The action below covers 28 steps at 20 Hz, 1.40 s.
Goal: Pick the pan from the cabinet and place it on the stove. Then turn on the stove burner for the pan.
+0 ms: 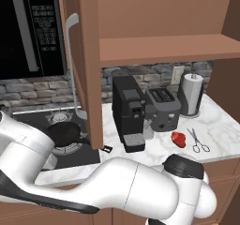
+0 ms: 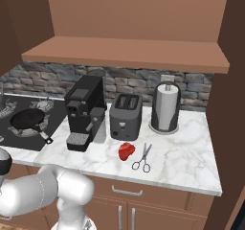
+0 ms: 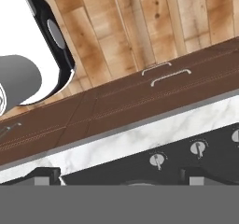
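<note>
Pan on the stove, end effector up front by the knobs.

The pan (image 1: 63,133) sits flat on a burner grate of the stove (image 1: 33,118), handle pointing toward the coffee machine (image 1: 128,111) just beside the stove on the marble surface (image 1: 213,125). Beyond the coffee machine from the stove stand a toaster (image 1: 163,108) and a paper towel roll (image 1: 191,93), with a red pepper (image 1: 178,138) and scissors (image 1: 198,141) lying nearer the front edge. Above the stove's right side the cabinet (image 1: 159,46) hangs with its door (image 1: 86,64) swung wide, its wooden shelf bare (a black microwave (image 1: 30,29) is mounted directly over the stove). The end effector (image 3: 120,181) has its jaws spread to their widest and holds nothing; its fingertips (image 3: 46,175) point at the stove's front edge, close to two silver knobs (image 3: 157,160).
</note>
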{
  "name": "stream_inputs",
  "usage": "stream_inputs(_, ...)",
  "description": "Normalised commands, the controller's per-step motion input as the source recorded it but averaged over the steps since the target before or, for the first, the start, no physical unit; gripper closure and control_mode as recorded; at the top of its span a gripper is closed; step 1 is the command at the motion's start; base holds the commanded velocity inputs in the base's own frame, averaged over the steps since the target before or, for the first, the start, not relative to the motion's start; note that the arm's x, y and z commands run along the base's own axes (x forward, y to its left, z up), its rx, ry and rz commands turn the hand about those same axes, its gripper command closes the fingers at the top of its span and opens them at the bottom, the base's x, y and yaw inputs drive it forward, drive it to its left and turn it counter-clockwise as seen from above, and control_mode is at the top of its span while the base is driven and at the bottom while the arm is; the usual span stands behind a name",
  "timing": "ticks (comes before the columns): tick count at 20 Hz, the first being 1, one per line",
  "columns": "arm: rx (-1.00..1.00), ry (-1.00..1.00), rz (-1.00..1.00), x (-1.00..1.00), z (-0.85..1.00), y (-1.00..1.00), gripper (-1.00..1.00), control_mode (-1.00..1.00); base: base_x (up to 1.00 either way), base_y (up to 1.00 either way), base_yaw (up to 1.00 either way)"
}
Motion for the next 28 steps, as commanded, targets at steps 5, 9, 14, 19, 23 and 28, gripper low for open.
stream_inputs(5,0.0,0.0,0.0,0.05,-0.09,0.0,-1.0,-1.0,0.0,0.0,0.0)
stream_inputs(9,0.0,0.0,0.0,0.12,-0.22,0.01,-1.0,-1.0,0.0,0.0,0.0)
stream_inputs(14,0.0,0.0,0.0,0.13,-0.27,0.0,-1.0,-1.0,0.0,0.0,0.0)
stream_inputs(19,0.0,0.0,0.0,0.14,-0.21,0.0,-1.0,-1.0,0.0,0.0,0.0)
stream_inputs(23,0.0,0.0,0.03,0.17,-0.05,0.0,-1.0,-1.0,0.0,0.0,0.0)
stream_inputs(28,0.0,0.03,0.07,0.19,-0.02,0.01,-1.0,-1.0,0.0,0.0,0.0)
